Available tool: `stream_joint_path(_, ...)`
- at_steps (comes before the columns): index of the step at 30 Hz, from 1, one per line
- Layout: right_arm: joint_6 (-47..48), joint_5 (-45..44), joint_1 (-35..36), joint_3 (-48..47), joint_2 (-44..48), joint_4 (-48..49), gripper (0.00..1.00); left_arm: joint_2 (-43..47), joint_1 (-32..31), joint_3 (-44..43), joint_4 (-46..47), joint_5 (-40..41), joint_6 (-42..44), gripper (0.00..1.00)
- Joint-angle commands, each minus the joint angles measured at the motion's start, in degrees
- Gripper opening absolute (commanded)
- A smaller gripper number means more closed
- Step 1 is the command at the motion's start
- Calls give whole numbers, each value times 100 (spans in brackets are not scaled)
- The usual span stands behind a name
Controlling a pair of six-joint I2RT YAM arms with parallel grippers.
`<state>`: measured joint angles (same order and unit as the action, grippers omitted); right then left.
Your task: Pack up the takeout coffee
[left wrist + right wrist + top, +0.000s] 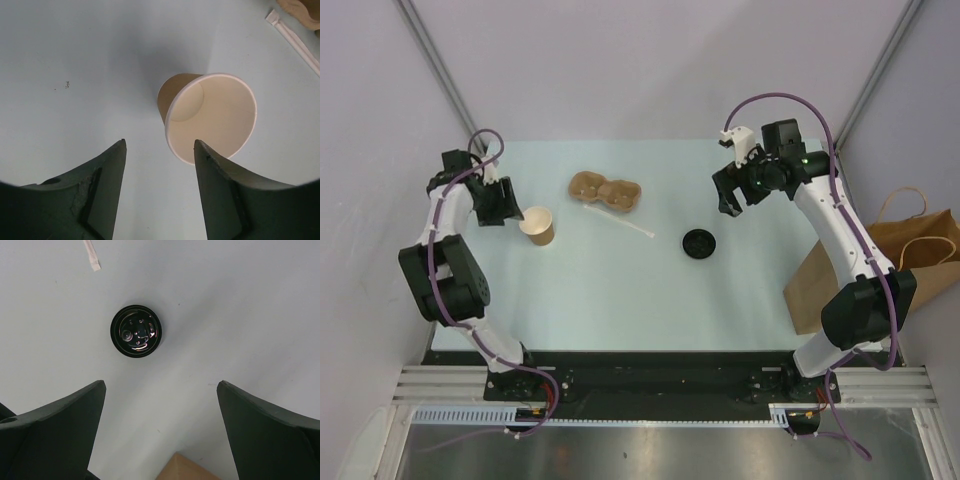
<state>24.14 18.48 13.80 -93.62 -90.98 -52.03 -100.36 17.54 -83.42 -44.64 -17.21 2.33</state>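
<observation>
If the spread left pincer (160, 145) closes off-centre, the cup (215, 120) may topple. Spread right pincer (161, 385) hangs near the lid (136, 331).

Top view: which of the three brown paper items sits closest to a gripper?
The small lidless cup, just beside the left gripper. The pulp carrier lies mid-table, and the handled bag sits at the right edge.

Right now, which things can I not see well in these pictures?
Paper bag, top view: cut off by the right edge, partly behind the right arm; its inside unseen.
Black lid, top view: too small to show details.
Brown corner, right wrist view: cut off below; unidentifiable.
</observation>
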Motion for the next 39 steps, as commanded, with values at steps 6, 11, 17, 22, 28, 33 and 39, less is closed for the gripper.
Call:
stream_joint_path(6, 108, -169, 61, -68, 45, 17, 100, -309, -102, -61, 368, -177, -162, 50)
stream_joint_path(11, 135, -213, 61, -59, 36, 18, 100, -397, -216, -26, 316, -169, -127, 42)
stream_joint_path(17, 144, -231, 61, -42, 45, 0, 100, -336, -418, -122, 80, -142, -31, 18)
stream_joint_path(22, 73, -161, 52, 63, 71, -9, 100, 313, -1173, 62, -237, -212, 250, 0)
stream_joint_path(28, 29, -55, 52, 134, 28, -61, 100, 789, -2525, 360, -536, -502, 198, 0)
stream_joint_path(33, 20, -29, 52, 134, -69, -141, 100, 1027, -3842, 703, -361, -512, 180, 0)
stream_joint_path(39, -15, -11, 0, 169, -192, -184, 100, 1053, -4855, 1195, 139, -397, 277, 0)
